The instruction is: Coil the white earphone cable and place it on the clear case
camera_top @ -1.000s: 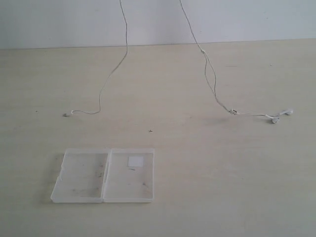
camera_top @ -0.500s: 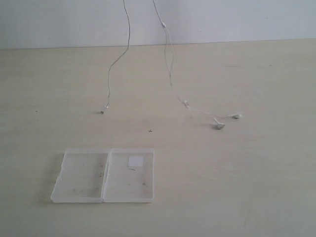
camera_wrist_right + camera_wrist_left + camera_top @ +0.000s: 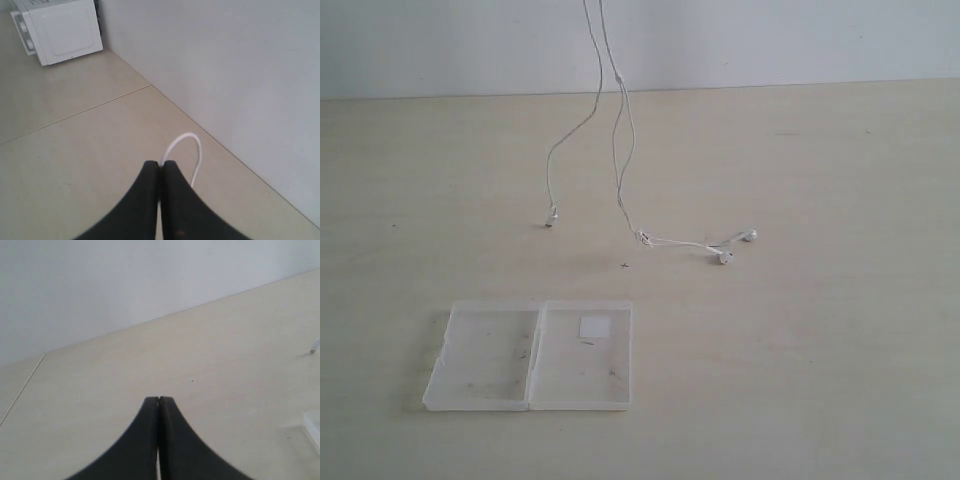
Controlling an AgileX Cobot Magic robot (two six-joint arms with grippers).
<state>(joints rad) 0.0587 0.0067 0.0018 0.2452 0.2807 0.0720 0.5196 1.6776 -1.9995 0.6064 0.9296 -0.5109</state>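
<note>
The white earphone cable [image 3: 552, 160] hangs in two strands that rise out of the top of the exterior view, close together. Its plug end [image 3: 551, 215] dangles just above the table. Its two earbuds [image 3: 725, 255] lie on the table right of centre. The clear case [image 3: 485, 355] lies open and flat at the front left, with a white label [image 3: 594, 326] in its right half. My left gripper [image 3: 158, 400] is shut on nothing. My right gripper [image 3: 160, 163] is shut on the cable, and a loop of it [image 3: 192, 145] arches out past the fingertips. Neither gripper shows in the exterior view.
The beige table [image 3: 820, 350] runs back to a pale wall. A white box-shaped appliance [image 3: 57, 27] stands on the table in the right wrist view. The case's corner [image 3: 312, 422] and the cable's plug end [image 3: 313, 346] show at the edge of the left wrist view.
The two hanging strands have come together near the middle. The earbuds were dragged left across the table and the plug end shifted right.
</note>
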